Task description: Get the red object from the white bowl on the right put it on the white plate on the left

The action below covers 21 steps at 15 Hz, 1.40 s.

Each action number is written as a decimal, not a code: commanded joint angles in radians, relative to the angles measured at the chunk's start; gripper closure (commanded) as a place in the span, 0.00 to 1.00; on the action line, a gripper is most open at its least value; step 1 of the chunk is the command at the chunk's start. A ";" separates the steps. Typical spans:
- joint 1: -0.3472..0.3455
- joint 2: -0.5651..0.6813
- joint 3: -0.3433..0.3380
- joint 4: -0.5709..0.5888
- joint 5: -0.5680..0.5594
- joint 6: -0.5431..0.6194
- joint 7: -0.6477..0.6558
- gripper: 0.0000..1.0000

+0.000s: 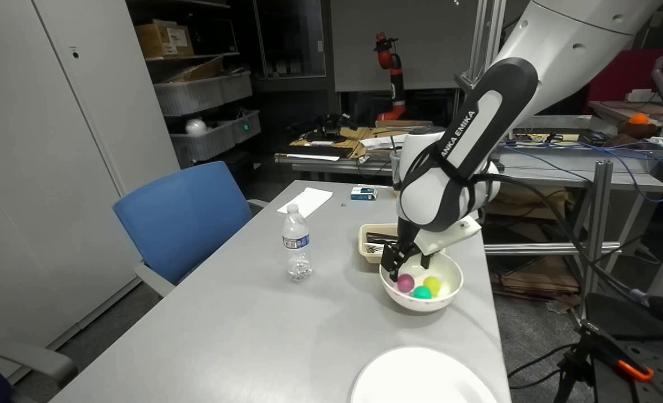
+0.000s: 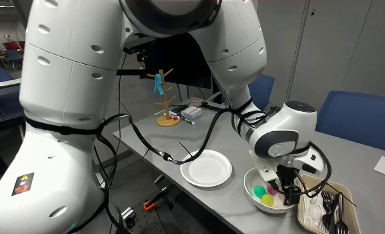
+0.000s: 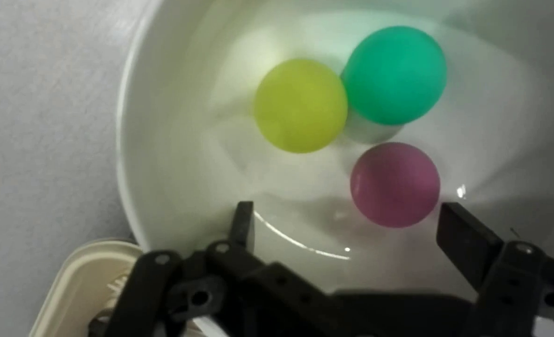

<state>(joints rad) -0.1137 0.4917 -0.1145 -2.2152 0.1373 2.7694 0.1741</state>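
Gray table (image 1: 242, 330), blue chairs (image 1: 186, 212) and cabinets (image 1: 23, 123)
We see the gripper (image 3: 347, 224), jaws spread wide, at the white bowl (image 1: 421, 305) in which the magenta ball (image 3: 395, 185) lies; the white plate (image 2: 206, 168) and water bottle (image 1: 297, 246) share the table.

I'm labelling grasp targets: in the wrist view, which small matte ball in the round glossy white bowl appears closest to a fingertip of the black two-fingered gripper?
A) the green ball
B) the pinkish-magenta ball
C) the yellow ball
B: the pinkish-magenta ball almost meets one fingertip of the open black gripper, while the yellow ball and green ball show plainly wider gaps.
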 commanded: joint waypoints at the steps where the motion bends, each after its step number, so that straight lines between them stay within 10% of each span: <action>1: 0.026 0.028 -0.022 0.031 -0.019 0.022 0.025 0.00; 21: 0.026 0.025 0.004 -0.007 0.013 0.043 0.029 0.02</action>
<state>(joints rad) -0.0994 0.5116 -0.1130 -2.2057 0.1408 2.7704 0.1872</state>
